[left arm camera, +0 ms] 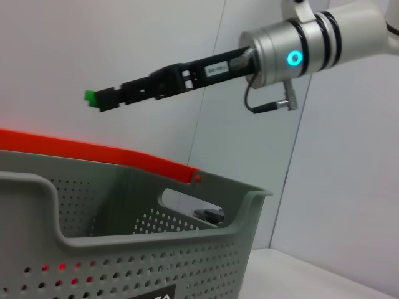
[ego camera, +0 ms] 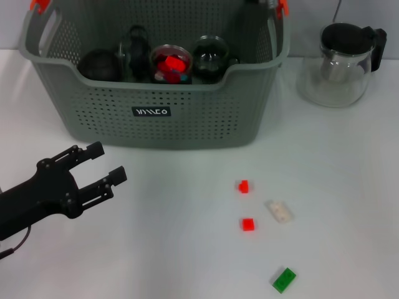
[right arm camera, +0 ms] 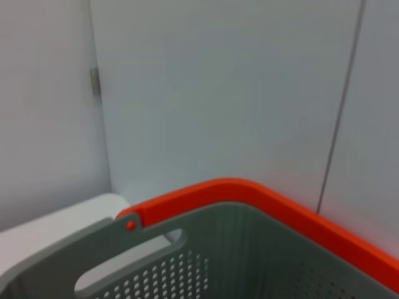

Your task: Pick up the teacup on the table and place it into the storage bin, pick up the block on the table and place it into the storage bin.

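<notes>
Hanging spread, left gripper (ego camera: 106, 166) beside perforated grey storage bin (ego camera: 187, 118), right gripper (left arm camera: 103, 98) pinching green block (left arm camera: 91, 97).

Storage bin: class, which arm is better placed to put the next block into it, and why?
Right, probably. The right gripper holds a green block above the storage bin, while the left gripper sits open and empty, low over the table.

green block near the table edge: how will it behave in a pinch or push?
The green block looks like a small, flat, rigid plastic brick, so probably light. It lies flat on the smooth table, so a push likely slides it rather than rolling. Its low profile may let it slip from a pincer.
</notes>
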`<move>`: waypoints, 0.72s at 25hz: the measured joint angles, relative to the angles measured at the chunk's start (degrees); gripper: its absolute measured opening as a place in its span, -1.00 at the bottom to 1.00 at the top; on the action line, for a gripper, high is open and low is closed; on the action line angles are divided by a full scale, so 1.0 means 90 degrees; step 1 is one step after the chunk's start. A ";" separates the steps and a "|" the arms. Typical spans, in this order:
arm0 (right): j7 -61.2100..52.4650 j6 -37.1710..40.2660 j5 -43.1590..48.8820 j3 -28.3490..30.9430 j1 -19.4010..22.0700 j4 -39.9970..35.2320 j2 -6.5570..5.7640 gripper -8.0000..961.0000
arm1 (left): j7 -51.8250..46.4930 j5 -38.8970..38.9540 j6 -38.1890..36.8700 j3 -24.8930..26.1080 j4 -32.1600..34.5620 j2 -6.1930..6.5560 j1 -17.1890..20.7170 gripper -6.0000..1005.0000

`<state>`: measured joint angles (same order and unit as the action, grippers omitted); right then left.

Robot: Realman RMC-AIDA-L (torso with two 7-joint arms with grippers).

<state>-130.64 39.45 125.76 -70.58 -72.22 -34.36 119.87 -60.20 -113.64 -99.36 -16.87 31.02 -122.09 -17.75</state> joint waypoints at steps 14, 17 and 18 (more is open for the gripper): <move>-0.0263 -0.0192 0.0164 -0.0021 -0.0288 0.0412 -0.0025 0.08 | -0.0001 0.0006 0.0000 0.0009 -0.0009 -0.0020 -0.0010 0.50; -0.0267 -0.0186 0.0167 -0.0001 -0.0258 0.0395 -0.0034 0.14 | -0.0001 0.0015 -0.0011 0.0010 -0.0009 -0.0019 -0.0010 0.50; -0.0267 -0.0170 0.0168 -0.0001 -0.0248 0.0387 -0.0037 0.16 | -0.0001 0.0017 -0.0014 0.0010 -0.0009 -0.0019 -0.0010 0.50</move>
<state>-133.04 37.91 127.27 -70.59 -74.45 -30.87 119.54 -60.21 -113.49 -99.48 -16.78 30.93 -122.26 -17.84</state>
